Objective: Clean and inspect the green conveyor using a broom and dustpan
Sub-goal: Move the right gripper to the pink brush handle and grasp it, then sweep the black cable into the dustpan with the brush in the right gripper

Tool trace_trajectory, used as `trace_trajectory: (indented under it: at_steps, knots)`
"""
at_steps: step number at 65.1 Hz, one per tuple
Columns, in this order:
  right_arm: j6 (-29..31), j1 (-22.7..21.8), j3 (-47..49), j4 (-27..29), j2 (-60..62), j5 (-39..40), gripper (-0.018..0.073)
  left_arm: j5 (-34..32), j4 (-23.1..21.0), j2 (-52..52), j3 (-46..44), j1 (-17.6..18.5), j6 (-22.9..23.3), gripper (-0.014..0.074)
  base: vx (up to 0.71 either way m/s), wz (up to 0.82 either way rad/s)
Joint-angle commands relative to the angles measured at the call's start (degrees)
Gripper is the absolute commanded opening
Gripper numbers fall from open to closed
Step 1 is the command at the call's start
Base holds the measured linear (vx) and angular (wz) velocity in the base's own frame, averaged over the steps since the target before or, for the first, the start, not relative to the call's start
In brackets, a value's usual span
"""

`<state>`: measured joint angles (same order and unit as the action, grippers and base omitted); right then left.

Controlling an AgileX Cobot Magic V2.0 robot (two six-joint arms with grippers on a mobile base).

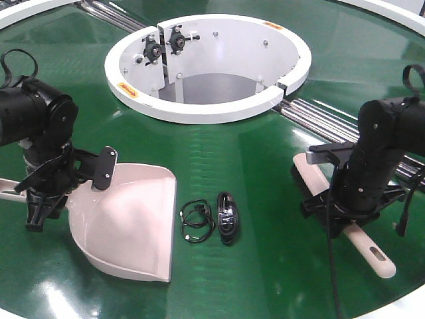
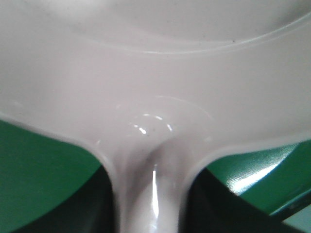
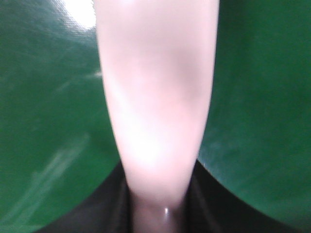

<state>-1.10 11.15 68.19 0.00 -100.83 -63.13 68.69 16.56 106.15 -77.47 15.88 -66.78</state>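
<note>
Foreground left: pale pink plastic dustpan (image 1: pixel 133 226) lying flat on the belt with its straight open edge toward the cables. Its handle runs left and is cut off by the frame edge.
Left arm: left gripper (image 1: pixel 41 203) is clenched on the dustpan's handle. In the wrist view the pan (image 2: pixel 155 73) fills the frame, and its neck sits between two dark fingers (image 2: pixel 92 213) whose tips are low in the shot.
Foreground right: pale pink broom (image 1: pixel 372 252) with its handle end nearest. The dark bristle head is mostly hidden behind the arm.
Right arm: right gripper (image 1: pixel 345 214) seems to be grasping the broom's handle (image 3: pixel 155 97), though the wrist view is blurred. Dark fingers (image 3: pixel 102 213) flank the handle low down.
Middle: two small black cable bundles (image 1: pixel 228 219) lie just beside the dustpan's mouth, well apart from the broom.
Surface: glossy green conveyor (image 1: pixel 265 159), curved and patched with glare.
Background: white ring-shaped guard (image 1: pixel 199 109) surrounds a central opening. Metal rollers (image 1: pixel 332 119) emerge beside it, and the far belt is cropped.
</note>
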Motion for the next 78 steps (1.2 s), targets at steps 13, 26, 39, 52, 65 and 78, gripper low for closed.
trace_trajectory:
  at_steps: [13,26,39,52,65,78]
  knots:
    - [-11.28,9.81,1.59,-2.38,6.79,-6.88,-0.0004,2.78,1.14,-2.61,-1.62,0.38,0.07,-0.0006,0.00,0.00]
    - [-18.34,15.68,2.34,-1.30,4.94,-6.22,-0.0004,2.78,1.14,-2.61,-1.62,0.38,0.07,-0.0006,0.00,0.00]
    - [-19.71,19.22,5.15,0.63,1.19,-7.30,-0.0004,2.78,1.14,-2.61,-1.62,0.38,0.07,-0.0006,0.00,0.00]
    - [-22.02,20.53,7.77,1.66,-2.23,-7.51,-0.0004,2.78,1.14,-2.61,-1.62,0.38,0.07,-0.0006,0.00,0.00]
    - [-21.70,20.53,11.38,5.63,-4.82,-8.35,-0.0004,2.78,1.14,-2.61,-1.62,0.38,0.07,-0.0006,0.00,0.00]
    - [-21.55,22.31,14.81,8.26,-7.73,-9.04,-0.0004,2.78,1.14,-2.61,-1.62,0.38,0.07,-0.0006,0.00,0.00]
